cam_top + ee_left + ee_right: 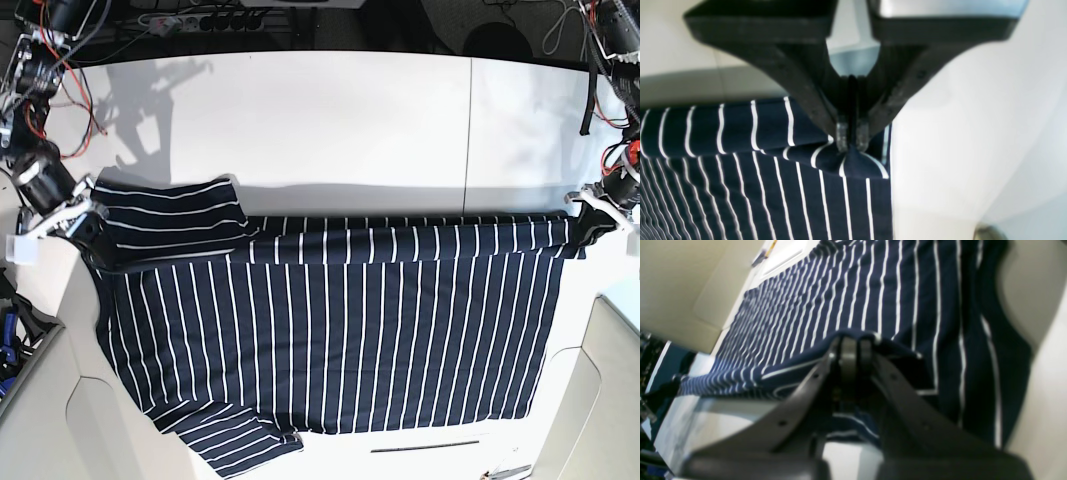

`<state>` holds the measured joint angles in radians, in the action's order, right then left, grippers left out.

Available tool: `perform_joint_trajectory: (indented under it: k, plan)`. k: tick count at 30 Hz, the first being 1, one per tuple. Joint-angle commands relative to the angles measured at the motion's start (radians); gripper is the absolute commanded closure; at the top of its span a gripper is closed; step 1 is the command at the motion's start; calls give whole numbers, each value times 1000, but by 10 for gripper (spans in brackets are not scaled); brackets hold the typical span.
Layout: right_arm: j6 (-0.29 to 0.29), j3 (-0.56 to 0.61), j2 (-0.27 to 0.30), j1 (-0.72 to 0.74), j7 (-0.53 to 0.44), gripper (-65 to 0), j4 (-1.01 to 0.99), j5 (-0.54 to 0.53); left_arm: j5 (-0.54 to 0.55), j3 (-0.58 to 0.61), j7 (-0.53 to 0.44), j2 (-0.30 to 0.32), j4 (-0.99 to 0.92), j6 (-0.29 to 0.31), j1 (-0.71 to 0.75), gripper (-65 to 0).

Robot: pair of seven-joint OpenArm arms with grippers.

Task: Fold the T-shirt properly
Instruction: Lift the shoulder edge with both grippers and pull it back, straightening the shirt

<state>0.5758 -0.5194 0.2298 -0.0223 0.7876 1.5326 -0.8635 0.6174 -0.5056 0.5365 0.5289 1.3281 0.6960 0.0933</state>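
Across the white table [330,110] the T-shirt [340,330] lies spread, its far edge lifted and stretched taut between both arms. Right gripper [853,351] is clamped on the shoulder-end fabric; left gripper [852,138] is pinched tight on the hem-end corner.

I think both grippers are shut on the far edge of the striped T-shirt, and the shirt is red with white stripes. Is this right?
Not quite: the colour is wrong. The T-shirt is dark navy with thin white stripes, as the base view shows. The rest holds: the left gripper and the right gripper are each shut on the shirt's far edge, as the wrist views show.
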Motion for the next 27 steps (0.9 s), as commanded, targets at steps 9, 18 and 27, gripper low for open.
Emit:
perform_joint_trajectory:
  k: [9,18,27]
  plan:
    - [0,14,19,244,-28,0,-177,37,-149,78,-114,23,-147,-18,-177,0]
    - [0,125,19,387,-61,0,-342,150,-264,161,-198,23,-293,-47,-312,0]
    - [-4,240,19,409,-230,0,-401,333,-263,161,-204,23,-322,-60,-348,0]
